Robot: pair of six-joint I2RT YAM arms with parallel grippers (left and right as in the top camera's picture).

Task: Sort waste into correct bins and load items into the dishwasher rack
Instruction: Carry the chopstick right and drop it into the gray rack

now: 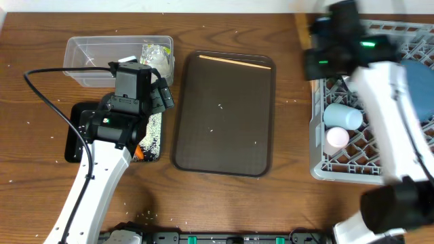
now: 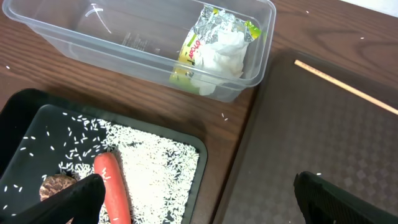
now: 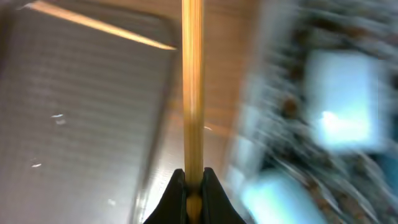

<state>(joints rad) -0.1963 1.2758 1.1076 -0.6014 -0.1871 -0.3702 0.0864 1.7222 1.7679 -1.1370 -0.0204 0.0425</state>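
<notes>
My right gripper [image 3: 193, 182] is shut on a wooden chopstick [image 3: 193, 81]. It hangs blurred above the left edge of the grey dishwasher rack [image 1: 319, 166]. A second chopstick [image 1: 234, 62] lies on the brown serving tray. The rack holds a light blue cup [image 1: 342, 116], a pinkish-white cup [image 1: 337, 139] and a large dark blue bowl [image 1: 419, 88]. My left gripper [image 2: 196, 199] is open and empty above the black tray's [image 2: 25, 112] right edge. That tray holds a carrot [image 2: 112, 186], a brown lump [image 2: 53, 185] and rice [image 2: 155, 165]. The clear tub [image 2: 93, 37] holds the wrapper [image 2: 194, 53] and tissue [image 2: 225, 53]. The small bowl is hidden.
The brown serving tray [image 1: 224, 135] lies in the middle between the bins and the rack, with a few rice grains on it. Loose rice grains are scattered over the wooden table. My left arm covers much of the black tray [image 1: 73, 139] in the overhead view.
</notes>
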